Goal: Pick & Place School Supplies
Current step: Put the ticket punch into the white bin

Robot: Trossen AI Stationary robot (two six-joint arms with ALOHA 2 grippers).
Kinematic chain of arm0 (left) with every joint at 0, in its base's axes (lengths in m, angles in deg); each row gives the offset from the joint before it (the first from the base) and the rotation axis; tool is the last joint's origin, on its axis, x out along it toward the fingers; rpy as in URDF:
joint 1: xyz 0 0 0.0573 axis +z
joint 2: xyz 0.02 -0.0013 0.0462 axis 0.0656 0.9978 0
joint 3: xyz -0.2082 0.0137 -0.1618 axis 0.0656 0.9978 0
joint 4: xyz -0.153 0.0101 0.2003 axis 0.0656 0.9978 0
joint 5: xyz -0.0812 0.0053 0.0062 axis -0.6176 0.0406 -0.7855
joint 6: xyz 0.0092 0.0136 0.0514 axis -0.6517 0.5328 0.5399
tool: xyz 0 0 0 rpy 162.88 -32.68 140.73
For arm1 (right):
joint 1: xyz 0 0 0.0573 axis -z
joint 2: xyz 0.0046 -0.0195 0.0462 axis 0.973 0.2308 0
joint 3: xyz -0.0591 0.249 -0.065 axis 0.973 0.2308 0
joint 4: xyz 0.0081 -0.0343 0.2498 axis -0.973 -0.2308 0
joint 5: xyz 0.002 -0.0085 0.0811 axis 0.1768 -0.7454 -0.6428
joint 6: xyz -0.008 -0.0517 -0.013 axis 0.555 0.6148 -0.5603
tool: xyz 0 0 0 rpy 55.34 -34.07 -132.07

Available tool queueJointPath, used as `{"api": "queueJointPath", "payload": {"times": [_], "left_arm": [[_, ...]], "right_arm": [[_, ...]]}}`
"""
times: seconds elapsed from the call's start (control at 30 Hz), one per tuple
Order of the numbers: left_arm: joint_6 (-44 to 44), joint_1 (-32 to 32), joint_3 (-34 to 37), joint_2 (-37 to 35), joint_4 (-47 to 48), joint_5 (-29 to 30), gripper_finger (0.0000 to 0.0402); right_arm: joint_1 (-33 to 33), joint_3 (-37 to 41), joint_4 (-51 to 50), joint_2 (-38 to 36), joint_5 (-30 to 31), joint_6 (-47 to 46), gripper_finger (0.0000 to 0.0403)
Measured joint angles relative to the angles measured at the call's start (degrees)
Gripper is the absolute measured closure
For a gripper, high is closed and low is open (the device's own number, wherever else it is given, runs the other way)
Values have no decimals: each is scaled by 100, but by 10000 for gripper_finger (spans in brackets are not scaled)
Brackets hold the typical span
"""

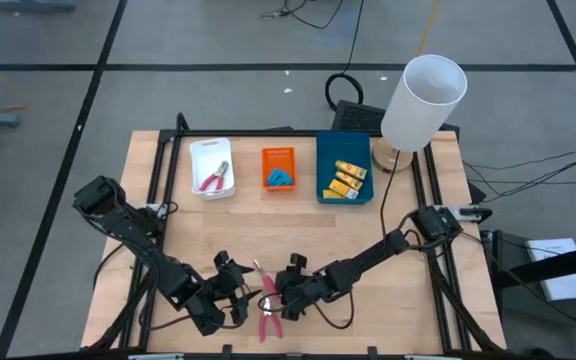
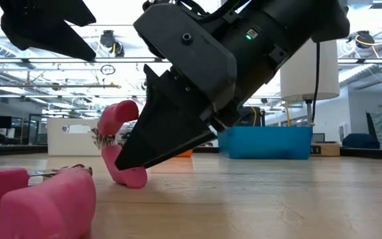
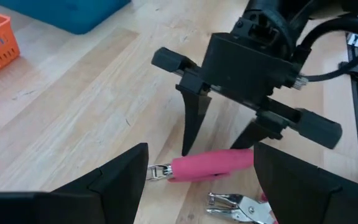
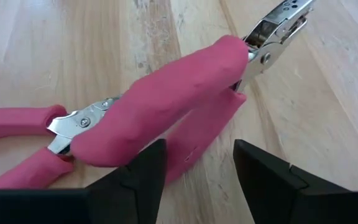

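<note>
**Pink tools under two pincers at the table's near edge**

Nearest the low camera: a pink-handled tool [image 2: 42, 199] flat on the table [image 1: 368, 235], close to the front edge. Just behind, a second pink-handled tool [image 2: 119, 149] tipped up on one handle end, metal jaws off the wood, with the right pincer [image 2: 138, 156] pressed against it, both fingers on the far side of a handle in the left wrist view, fingers spread and not clamped tight. Handles of both tools crossing in the right wrist view, metal heads both pointing to the upper right.

Left pincer [image 1: 230, 292] well above the table just beside the same tools, fingers wide apart, nothing between them.

Along the far side, largest first: blue tray [image 1: 344, 196] holding yellow packets [image 1: 348, 177]; white tray [image 1: 196, 152] holding a third pink-handled tool [image 1: 214, 178]; orange tray [image 1: 278, 154] holding light-blue pieces [image 1: 281, 179]. White lamp [image 1: 423, 100] beside the blue tray at the far right corner.
</note>
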Motion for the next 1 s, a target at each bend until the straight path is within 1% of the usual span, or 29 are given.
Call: {"api": "queueJointPath", "payload": {"times": [0.1,0.2,0.27,0.37,0.53,0.77,0.9,1.0], "left_arm": [[10,51,0,0,1,-4,105],[14,69,0,0,1,-7,105],[15,75,0,0,0,-8,105],[21,81,0,0,-22,-11,105],[33,100,0,0,-29,-11,105],[62,104,0,0,-47,-12,105],[36,104,0,0,-47,-17,105],[36,104,0,0,-73,-66,105]], "right_arm": [[-14,6,159,6,-131,-63,220],[-20,9,614,42,-650,22,220],[-52,22,718,49,-704,133,220],[-59,58,645,41,-607,277,222],[11,299,770,20,-428,168,238],[28,466,1394,20,-436,269,264],[35,466,1484,22,-433,302,287],[39,468,1517,24,-418,344,315]]}}
